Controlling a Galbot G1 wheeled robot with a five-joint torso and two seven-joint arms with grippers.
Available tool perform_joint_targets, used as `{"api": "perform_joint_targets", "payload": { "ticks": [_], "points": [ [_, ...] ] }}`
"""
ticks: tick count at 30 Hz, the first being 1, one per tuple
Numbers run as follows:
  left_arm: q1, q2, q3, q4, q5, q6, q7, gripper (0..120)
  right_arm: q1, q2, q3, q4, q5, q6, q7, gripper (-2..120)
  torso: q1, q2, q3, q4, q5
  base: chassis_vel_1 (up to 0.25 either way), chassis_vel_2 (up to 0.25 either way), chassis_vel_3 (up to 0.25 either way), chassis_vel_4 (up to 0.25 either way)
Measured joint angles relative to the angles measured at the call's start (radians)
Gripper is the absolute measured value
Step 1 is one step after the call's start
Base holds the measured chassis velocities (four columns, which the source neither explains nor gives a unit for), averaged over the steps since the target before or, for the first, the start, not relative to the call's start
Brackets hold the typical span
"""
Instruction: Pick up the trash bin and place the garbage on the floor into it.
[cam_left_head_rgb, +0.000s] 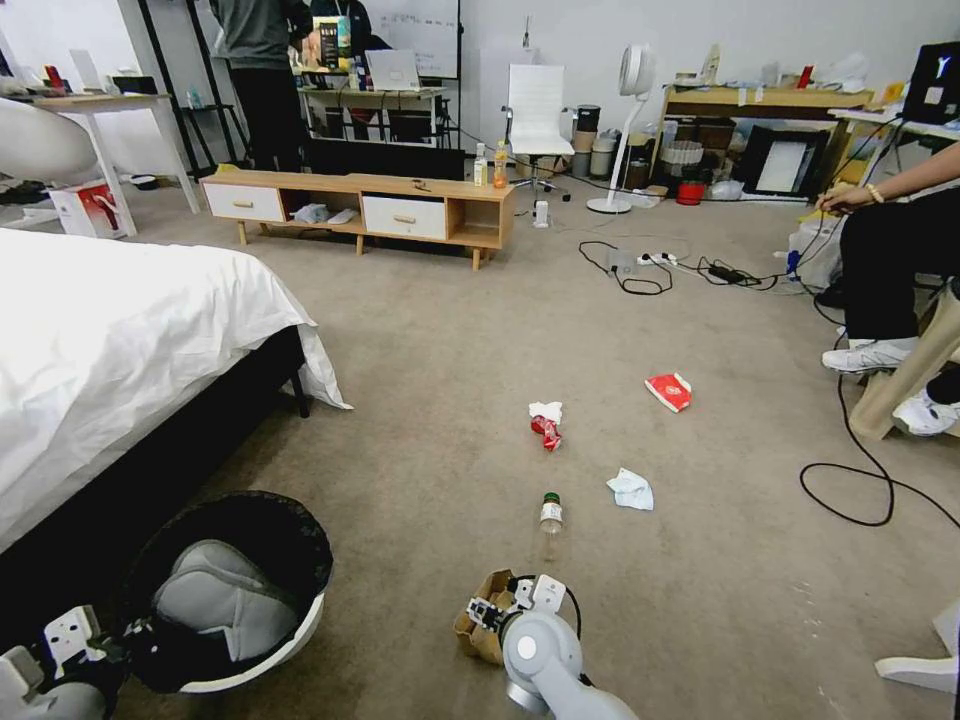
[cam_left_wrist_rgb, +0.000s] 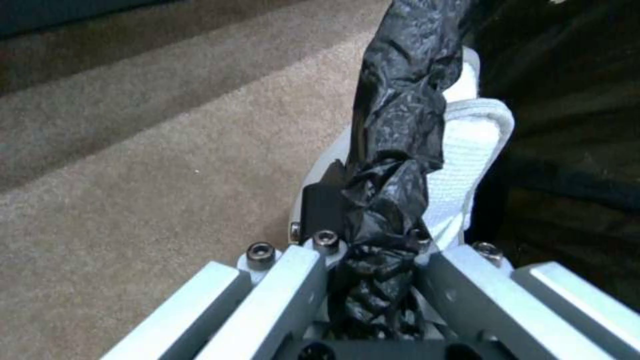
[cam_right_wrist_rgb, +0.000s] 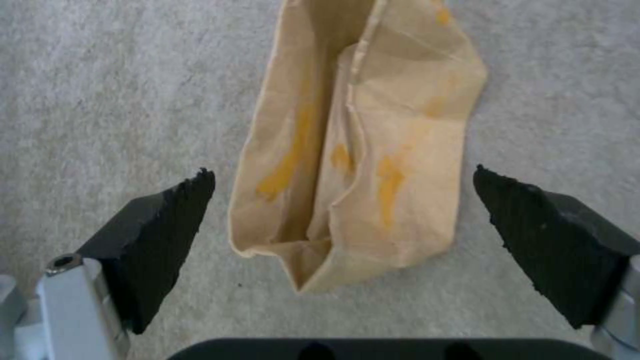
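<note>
The white trash bin (cam_left_head_rgb: 290, 635) with its black bag hangs tilted at the lower left, beside the bed. My left gripper (cam_left_head_rgb: 95, 640) is shut on its rim; the left wrist view shows my left gripper (cam_left_wrist_rgb: 373, 250) clamping the black liner and white rim (cam_left_wrist_rgb: 467, 150). My right gripper (cam_left_head_rgb: 490, 612) is low over a crumpled brown paper bag (cam_left_head_rgb: 478, 630). In the right wrist view the right gripper (cam_right_wrist_rgb: 343, 200) is open, its black pads (cam_right_wrist_rgb: 167, 215) on either side of the paper bag (cam_right_wrist_rgb: 360, 150). Farther out lie a clear bottle (cam_left_head_rgb: 550, 522), white tissue (cam_left_head_rgb: 631, 490), crushed red can (cam_left_head_rgb: 546, 431) and red packet (cam_left_head_rgb: 670, 391).
A bed with white bedding (cam_left_head_rgb: 110, 340) stands on the left. A low wooden cabinet (cam_left_head_rgb: 360, 210) is at the back. A seated person's legs (cam_left_head_rgb: 885, 300) and a black cable (cam_left_head_rgb: 850, 480) are on the right. Open carpet lies between the litter pieces.
</note>
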Motion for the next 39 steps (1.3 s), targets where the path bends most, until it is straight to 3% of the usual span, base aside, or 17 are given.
{"api": "perform_joint_targets", "payload": {
  "ticks": [39],
  "points": [
    [-0.013, -0.002, 0.034, 0.005, 0.025, 0.0, 0.022, 1, 0.171, 0.101, -0.026, -0.319, -0.045, 0.042, -0.139, 99, 0.0, 0.0, 0.0, 0.0, 0.0001, 0.0, 0.0, 0.0, 0.0]
  ]
}}
